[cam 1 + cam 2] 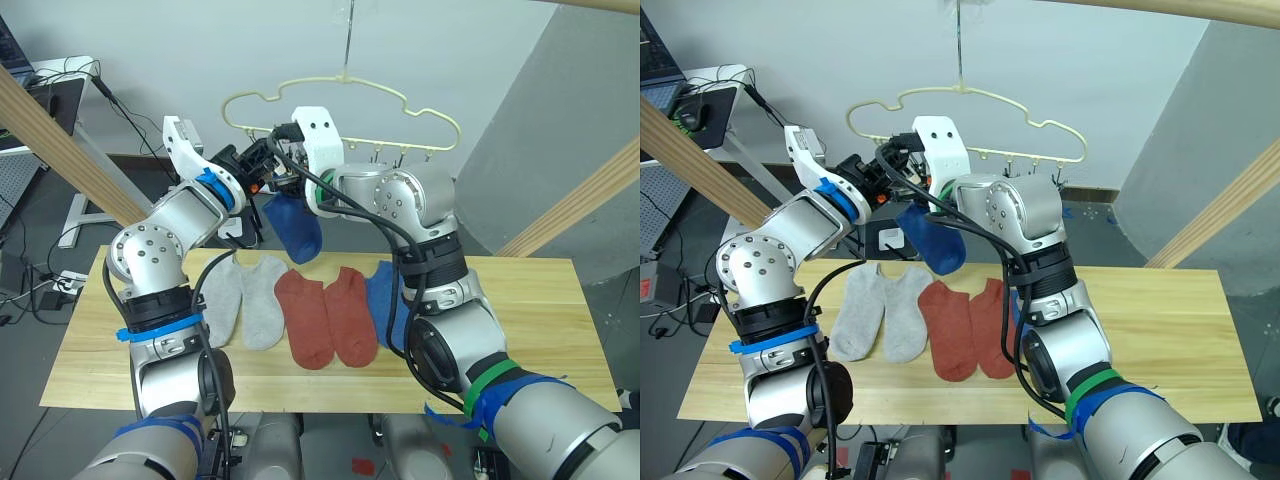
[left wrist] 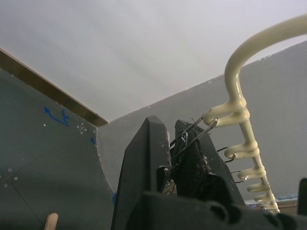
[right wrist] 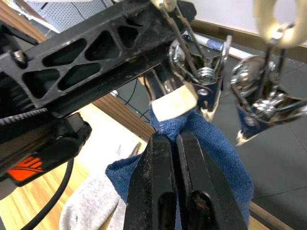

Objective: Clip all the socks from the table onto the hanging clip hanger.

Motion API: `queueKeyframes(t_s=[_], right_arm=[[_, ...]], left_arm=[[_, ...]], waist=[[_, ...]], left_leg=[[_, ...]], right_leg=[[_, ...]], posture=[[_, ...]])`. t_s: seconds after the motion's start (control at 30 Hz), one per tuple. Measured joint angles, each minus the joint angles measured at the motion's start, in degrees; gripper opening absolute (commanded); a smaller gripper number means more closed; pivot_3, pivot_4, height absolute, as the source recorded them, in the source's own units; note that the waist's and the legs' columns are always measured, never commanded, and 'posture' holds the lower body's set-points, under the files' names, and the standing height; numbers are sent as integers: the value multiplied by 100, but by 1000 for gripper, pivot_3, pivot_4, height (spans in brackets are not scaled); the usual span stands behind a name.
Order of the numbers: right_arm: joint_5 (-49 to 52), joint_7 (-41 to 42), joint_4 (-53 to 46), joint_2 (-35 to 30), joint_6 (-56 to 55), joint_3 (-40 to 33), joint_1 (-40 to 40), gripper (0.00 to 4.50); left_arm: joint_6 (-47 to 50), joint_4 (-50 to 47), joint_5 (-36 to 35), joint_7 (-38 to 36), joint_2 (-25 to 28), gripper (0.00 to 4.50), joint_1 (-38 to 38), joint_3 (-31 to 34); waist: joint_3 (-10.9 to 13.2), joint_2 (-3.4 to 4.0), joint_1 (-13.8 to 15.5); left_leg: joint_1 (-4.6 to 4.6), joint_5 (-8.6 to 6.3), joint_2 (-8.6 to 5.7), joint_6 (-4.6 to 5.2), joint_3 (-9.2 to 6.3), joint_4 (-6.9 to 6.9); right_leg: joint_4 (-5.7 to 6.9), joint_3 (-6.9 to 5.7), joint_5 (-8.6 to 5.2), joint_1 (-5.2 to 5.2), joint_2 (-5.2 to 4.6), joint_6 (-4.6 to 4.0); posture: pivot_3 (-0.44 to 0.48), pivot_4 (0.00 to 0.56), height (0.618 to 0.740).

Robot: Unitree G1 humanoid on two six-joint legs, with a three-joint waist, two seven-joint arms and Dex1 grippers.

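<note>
Left gripper (image 2: pixel 175 158) pinches the end clip (image 3: pixel 204 79) to spread it while right gripper (image 3: pixel 175 143), jaws pressed on the blue sock (image 1: pixel 295 228), feeds its cuff in.

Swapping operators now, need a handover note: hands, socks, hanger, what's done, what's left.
Left hand: shut on the end clip of the clip hanger.
Right hand: shut on a blue sock, holding its cuff up at that clip.
On the table: two grey socks, two rust red socks, one blue sock.
Done: none visibly hung yet.
Left: finish this clip, then five more.
</note>
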Motion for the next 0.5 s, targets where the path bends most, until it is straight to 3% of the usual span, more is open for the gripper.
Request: queueKeyframes(t_s=[0.07,0.1,0.3,0.37,0.5], right_arm=[[6,0,0,0,1,1,0,15],[10,-1,0,0,3,0,0,0],[110,-7,0,1,11,2,-16,0],[116,-8,0,1,11,2,-23,232],[116,-12,0,1,11,4,-23,1427]], left_arm=[[-13,2,-3,-6,-2,233,4,-15],[-17,5,-10,-18,-3,970,8,-15],[19,145,-1,-6,-2,2750,129,-20],[20,144,-7,-4,1,2782,131,-18],[55,136,-19,-56,38,2788,167,-20]], waist=[[0,0,0],[0,0,-1],[0,0,11],[0,0,25],[0,0,46]], left_leg=[[0,0,0,0,0,0],[0,0,0,0,1,0],[-31,1,0,-1,0,2],[-71,9,-1,-15,-1,10],[-101,21,-1,-36,0,15]], right_leg=[[0,0,0,0,0,0],[0,1,0,0,0,0],[1,-1,0,-30,-1,-1],[18,-2,1,-73,-2,-1],[59,-3,1,-113,-6,-1]], posture=[[-1,330,740],[-1,330,740],[-1,332,740],[-1,332,740],[3,331,740]])
